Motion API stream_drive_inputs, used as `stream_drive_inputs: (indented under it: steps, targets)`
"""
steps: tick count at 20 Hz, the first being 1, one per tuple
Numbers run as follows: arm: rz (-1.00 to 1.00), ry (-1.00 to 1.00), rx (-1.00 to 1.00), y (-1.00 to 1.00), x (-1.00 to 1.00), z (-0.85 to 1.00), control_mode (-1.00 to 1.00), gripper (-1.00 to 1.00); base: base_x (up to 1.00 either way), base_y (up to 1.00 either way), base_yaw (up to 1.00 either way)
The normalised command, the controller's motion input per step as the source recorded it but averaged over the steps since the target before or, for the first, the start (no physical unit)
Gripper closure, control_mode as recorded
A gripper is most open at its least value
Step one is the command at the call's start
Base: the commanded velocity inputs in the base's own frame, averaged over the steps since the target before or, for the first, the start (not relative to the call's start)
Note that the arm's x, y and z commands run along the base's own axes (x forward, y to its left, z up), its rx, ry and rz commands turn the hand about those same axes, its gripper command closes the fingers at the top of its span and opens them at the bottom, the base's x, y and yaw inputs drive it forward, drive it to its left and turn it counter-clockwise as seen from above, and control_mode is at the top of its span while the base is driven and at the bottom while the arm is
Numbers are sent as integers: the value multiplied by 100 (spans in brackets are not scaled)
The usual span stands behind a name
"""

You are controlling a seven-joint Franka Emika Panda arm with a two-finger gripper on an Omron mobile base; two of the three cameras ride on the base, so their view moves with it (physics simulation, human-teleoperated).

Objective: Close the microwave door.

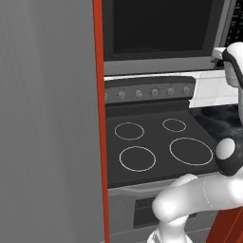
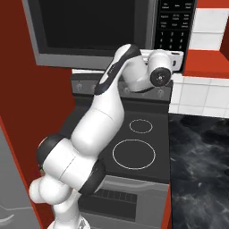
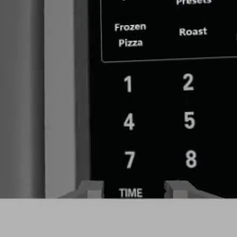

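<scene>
We locate the wide boxy microwave with grey metal frame and black window (image 2: 96,31) directly above the black stovetop with white ring burners (image 1: 156,142), and we use the microwave as the reference for all positions. In the left base view its door (image 1: 159,26) appears shut, with a dark window across the front; a large brushed-grey panel with a red edge (image 1: 50,118) stands to the left of the microwave. The black keypad panel of small buttons (image 2: 175,24) occupies the right end of the microwave. The white arm's two-finger gripper (image 3: 134,189) faces this keypad closely, with digits 1, 2, 4, 5, 7, 8 readable. Its fingertips (image 3: 92,189) stand apart with nothing between them. A white tiled wall (image 2: 203,96) lies right of the microwave.
</scene>
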Motion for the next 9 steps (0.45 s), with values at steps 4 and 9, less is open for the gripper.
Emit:
stream_drive_inputs:
  steps: [4,9]
  targets:
    - [0,0,0,0,32,0,-100,-100,0,0,0]
    - [0,0,0,0,0,0,-100,-100,0,0,0]
